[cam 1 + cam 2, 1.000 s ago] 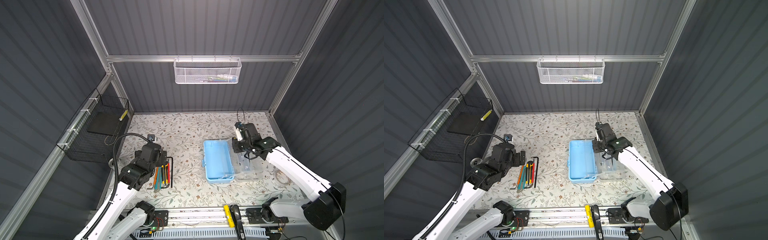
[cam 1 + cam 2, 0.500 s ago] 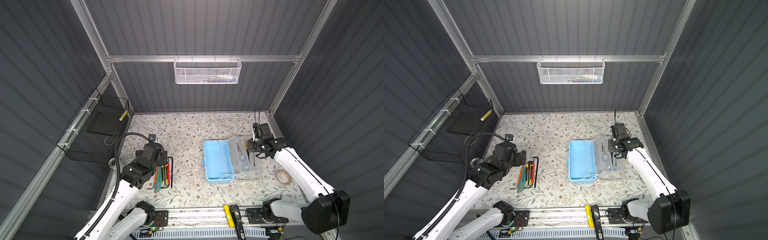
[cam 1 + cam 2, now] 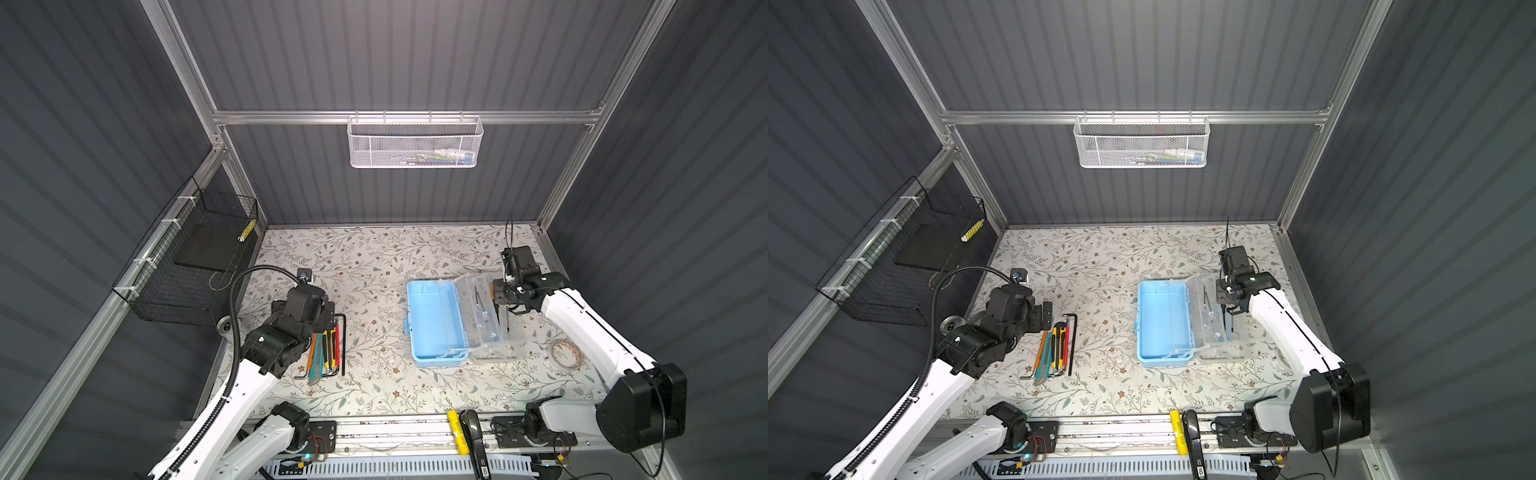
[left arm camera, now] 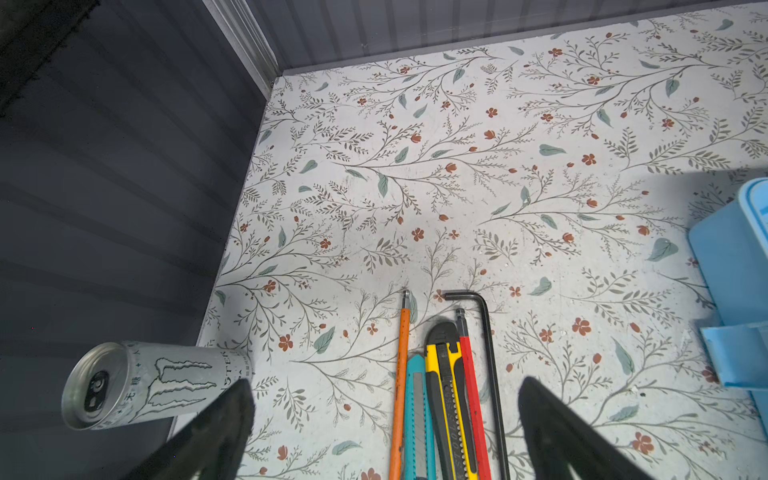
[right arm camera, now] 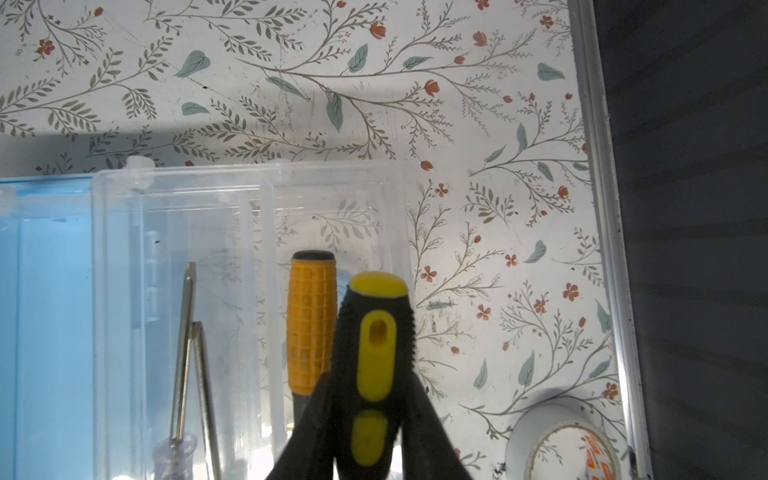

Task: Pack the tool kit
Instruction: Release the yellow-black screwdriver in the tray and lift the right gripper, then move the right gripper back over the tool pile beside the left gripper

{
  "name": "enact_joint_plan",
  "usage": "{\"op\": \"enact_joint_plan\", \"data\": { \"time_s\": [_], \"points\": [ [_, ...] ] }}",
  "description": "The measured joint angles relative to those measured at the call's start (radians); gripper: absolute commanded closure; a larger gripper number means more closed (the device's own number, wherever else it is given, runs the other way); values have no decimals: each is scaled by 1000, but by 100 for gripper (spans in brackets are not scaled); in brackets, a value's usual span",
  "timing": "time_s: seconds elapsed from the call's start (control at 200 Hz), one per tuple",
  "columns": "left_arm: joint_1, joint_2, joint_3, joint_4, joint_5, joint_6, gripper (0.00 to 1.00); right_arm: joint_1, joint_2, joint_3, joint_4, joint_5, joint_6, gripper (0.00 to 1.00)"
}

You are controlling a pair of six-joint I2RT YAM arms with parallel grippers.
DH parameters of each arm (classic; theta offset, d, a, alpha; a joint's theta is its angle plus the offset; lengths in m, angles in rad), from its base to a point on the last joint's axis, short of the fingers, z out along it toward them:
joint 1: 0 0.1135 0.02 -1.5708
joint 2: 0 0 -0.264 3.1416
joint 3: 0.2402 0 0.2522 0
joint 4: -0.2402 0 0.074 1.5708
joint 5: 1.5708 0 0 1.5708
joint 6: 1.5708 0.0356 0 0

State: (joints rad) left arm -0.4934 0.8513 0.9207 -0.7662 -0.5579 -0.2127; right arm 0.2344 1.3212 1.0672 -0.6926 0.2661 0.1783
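Packing looks barely begun: the tool kit (image 3: 436, 324) lies open mid-counter (image 3: 374, 257), blue base empty, a few drivers (image 5: 183, 353) in its clear lid (image 3: 486, 332), my right jaws clamp a black-and-yellow screwdriver (image 5: 376, 353) by that lid, and my left jaws hang spread above the row of cutters and keys (image 3: 328, 349), none yet packed.
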Motion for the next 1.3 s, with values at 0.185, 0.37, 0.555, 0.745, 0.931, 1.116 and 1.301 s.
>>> {"op": "enact_joint_plan", "data": {
  "time_s": [0.185,0.37,0.555,0.745,0.931,1.116,1.301],
  "points": [
    [0,0,0,0,0,0,0,-1,20,-15,12,2,2,75],
    [0,0,0,0,0,0,1,-1,24,-15,12,11,4,62],
    [0,0,0,0,0,0,0,-1,-5,-14,11,10,9,53],
    [0,0,0,0,0,0,1,14,-54,-6,14,-67,32,49],
    [0,0,0,1,4,1,0,155,-65,-3,61,-153,64,44],
    [0,-5,0,1,8,1,0,363,22,32,129,-177,71,42],
    [0,-38,0,4,8,1,1,532,139,52,182,-172,83,40]
  ]
}}
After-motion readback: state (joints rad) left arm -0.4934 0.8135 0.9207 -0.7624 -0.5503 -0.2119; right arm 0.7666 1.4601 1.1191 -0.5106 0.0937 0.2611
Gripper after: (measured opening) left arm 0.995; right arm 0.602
